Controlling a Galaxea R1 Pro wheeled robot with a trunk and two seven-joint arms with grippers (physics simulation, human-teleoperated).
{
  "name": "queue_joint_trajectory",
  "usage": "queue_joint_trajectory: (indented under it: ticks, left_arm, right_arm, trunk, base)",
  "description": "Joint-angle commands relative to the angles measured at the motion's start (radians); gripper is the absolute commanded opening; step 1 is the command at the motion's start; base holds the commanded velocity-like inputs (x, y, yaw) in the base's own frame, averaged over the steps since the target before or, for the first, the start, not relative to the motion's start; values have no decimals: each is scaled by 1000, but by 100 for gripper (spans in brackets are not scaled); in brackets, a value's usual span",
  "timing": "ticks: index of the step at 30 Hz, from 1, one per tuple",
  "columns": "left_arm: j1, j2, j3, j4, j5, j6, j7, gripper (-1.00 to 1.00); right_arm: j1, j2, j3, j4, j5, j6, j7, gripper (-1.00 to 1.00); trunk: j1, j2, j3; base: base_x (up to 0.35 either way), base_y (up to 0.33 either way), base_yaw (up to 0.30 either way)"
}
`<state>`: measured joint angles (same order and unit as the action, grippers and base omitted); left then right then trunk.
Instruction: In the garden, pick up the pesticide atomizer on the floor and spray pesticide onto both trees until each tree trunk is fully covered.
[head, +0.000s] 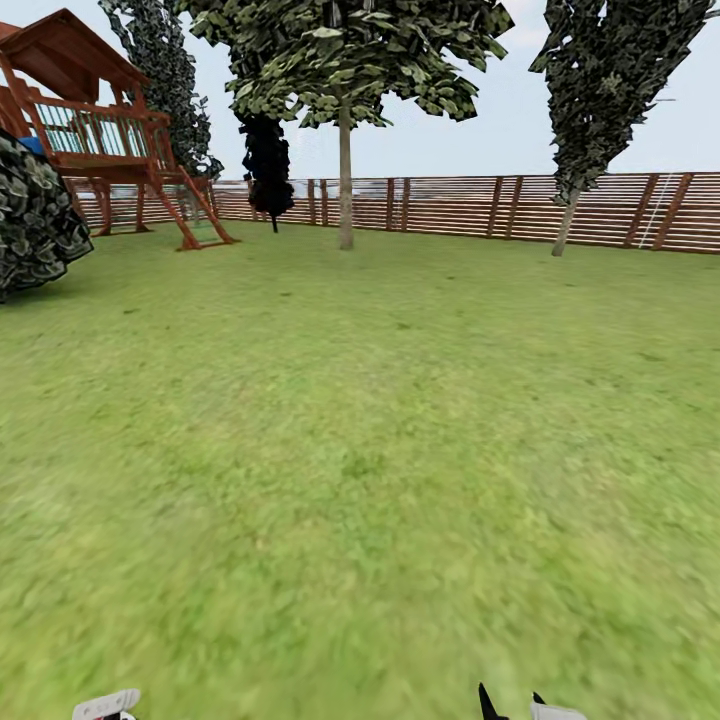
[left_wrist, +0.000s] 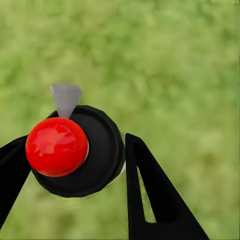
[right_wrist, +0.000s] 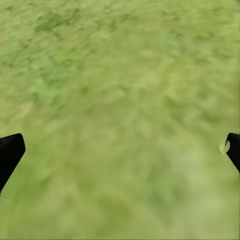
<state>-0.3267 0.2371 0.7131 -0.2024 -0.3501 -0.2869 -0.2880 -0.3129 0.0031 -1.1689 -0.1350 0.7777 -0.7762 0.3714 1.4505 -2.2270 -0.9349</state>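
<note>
Pesticide atomizer (left_wrist: 75, 150) sits between the two black fingers of your left hand (left_wrist: 82, 175), seen from above in the left wrist view: a round dark body with a glossy red ball on top and a small pale grey nozzle poking out from its edge. One finger (left_wrist: 150, 195) lies close along the body's side and the other finger (left_wrist: 10, 170) meets it on the opposite side, so your left hand is pinching the atomizer over blurry green grass.

Your right hand (right_wrist: 120, 150) is spread wide, its two dark fingertips at opposite edges of the right wrist view with bare grass (right_wrist: 120, 100) between them and nothing held.

From the head view, you face a wide lawn (head: 360, 450). Two trees stand at its far edge in front of a brown slatted fence (head: 480, 205): one with a pale straight trunk (head: 345, 180) near the middle, one with a leaning trunk (head: 566, 225) toward the right. A black-leaved small tree (head: 268, 165) stands just left of the middle trunk. A wooden play tower (head: 100, 130) with a ladder occupies the far left corner, and a round leafy bush (head: 30, 215) sits at the left edge. Parts of your arms peek in at the near edge of the lawn.
</note>
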Motion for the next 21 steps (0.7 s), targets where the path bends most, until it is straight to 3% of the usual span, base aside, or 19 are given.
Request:
queue_joint_trajectory:
  ticks: [1, 21]
  left_arm:
    - [0, 0, 0, 0, 0, 0, 0, -100]
    - [0, 0, 0, -1, 0, 0, 0, -100]
  right_arm:
    - [0, 0, 0, 0, 0, 0, 0, 100]
    - [0, 0, 0, 0, 0, 0, 0, 100]
  trunk:
    - [0, 0, 0]
    - [0, 0, 0]
  base:
    - [338, 0, 0]
    - [338, 0, 0]
